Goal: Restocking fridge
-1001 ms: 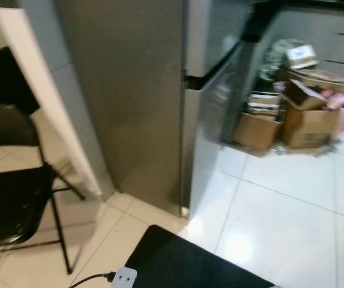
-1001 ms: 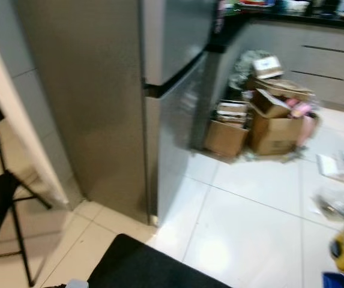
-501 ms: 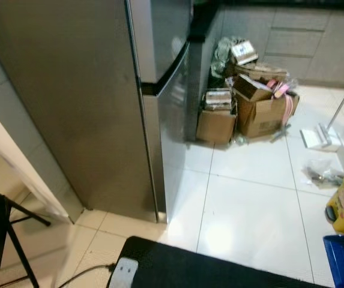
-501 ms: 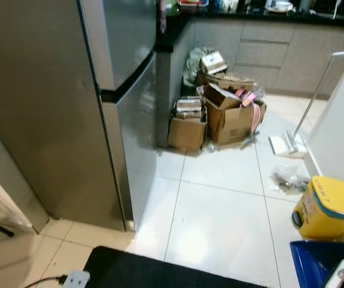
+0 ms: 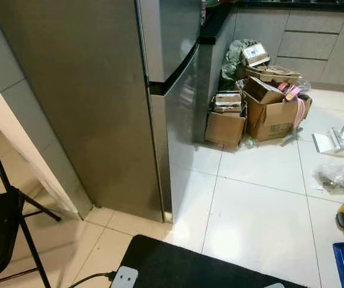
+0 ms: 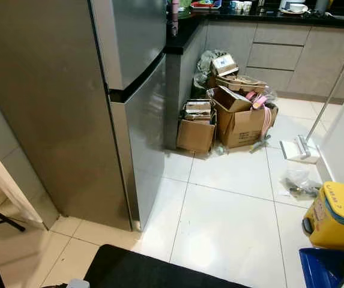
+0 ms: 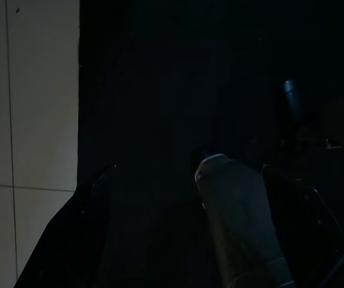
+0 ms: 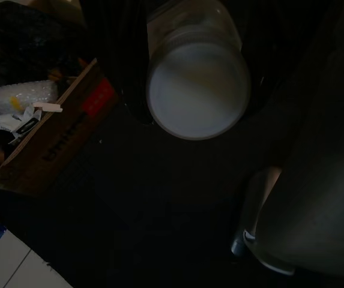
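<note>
White jar (image 8: 197, 90) sits against right end effector (image 8: 159, 90).

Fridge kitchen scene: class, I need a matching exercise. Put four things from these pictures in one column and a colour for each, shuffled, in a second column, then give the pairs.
Things:
1. tall steel fridge
2. small plastic pedal bin
3. rectangular floor mat
4. open cardboard box by the counter

Colours:
A. brown
B. black
C. grey
D. yellow

Pairs: 1-C, 2-D, 3-B, 4-A
</note>
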### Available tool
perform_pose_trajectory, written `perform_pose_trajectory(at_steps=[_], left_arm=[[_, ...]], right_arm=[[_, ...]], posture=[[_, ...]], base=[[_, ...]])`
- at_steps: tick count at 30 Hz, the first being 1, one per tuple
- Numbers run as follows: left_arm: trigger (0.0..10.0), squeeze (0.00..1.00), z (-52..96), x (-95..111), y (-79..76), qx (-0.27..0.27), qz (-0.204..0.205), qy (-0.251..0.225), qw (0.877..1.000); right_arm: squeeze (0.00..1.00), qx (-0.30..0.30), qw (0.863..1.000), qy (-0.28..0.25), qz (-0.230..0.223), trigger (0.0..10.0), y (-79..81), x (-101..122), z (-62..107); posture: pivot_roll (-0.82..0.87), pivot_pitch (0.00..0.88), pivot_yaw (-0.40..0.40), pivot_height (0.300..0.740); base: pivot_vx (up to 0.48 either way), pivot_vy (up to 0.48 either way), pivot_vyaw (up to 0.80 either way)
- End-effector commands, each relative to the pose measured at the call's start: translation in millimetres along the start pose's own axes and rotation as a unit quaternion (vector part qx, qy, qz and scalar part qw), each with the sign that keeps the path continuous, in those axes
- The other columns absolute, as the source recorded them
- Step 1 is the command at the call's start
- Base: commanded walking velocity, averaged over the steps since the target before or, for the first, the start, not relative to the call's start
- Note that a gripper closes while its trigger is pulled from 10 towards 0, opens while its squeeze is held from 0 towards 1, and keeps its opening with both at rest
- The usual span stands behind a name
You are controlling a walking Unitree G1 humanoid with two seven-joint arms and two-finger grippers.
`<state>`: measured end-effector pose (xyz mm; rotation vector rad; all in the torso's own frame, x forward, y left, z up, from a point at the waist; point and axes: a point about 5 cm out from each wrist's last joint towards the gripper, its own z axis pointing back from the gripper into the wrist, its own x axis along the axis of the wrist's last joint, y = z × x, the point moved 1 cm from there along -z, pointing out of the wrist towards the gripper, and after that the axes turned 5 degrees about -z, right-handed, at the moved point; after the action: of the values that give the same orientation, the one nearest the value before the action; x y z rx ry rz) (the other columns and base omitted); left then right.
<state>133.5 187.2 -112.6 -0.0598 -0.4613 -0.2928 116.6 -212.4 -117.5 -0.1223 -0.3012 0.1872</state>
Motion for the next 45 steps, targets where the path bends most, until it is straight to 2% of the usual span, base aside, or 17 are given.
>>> perform_pose_trajectory(at_steps=[1,5,18,27,35,45], left_arm=[[10.0,0.00,0.9,-1.8,3.3,0.002,-0.006,0.005,1.000],[10.0,0.00,1.0,0.4,6.8,0.017,-0.002,0.001,1.000],[10.0,0.00,0.3,1.7,4.4,0.013,0.000,-0.001,1.000],[10.0,0.00,0.3,0.1,3.1,0.012,-0.003,0.002,1.000],[10.0,0.00,0.3,1.2,4.8,0.021,0.007,-0.001,1.000],[10.0,0.00,-0.1,0.8,2.8,0.018,0.009,0.001,1.000]], right_arm=[[0.00,-0.004,1.000,-0.006,0.000,10.0,-4.0,3.1,0.2],[0.00,-0.004,1.000,-0.007,0.001,10.0,-4.1,3.4,0.2],[0.00,-0.002,1.000,-0.007,-0.001,10.0,-4.1,4.1,0.2],[0.00,-0.001,1.000,-0.005,-0.001,10.0,-4.1,2.6,0.3],[0.00,0.022,1.000,-0.020,0.009,10.0,-0.3,6.5,0.3],[0.00,0.057,0.998,-0.029,0.003,10.0,8.1,9.4,0.4]], posture=[[0.05,0.000,-0.007,0.738],[0.05,0.000,-0.007,0.738],[0.05,0.000,-0.007,0.738],[0.05,0.000,-0.008,0.738],[0.04,0.000,-0.007,0.738],[0.04,0.000,-0.007,0.738]], base=[[0.000,-0.469,0.00],[0.000,-0.227,0.00],[0.000,0.000,0.00],[0.000,-0.439,0.00],[0.000,0.000,0.00],[0.000,0.000,0.70]])
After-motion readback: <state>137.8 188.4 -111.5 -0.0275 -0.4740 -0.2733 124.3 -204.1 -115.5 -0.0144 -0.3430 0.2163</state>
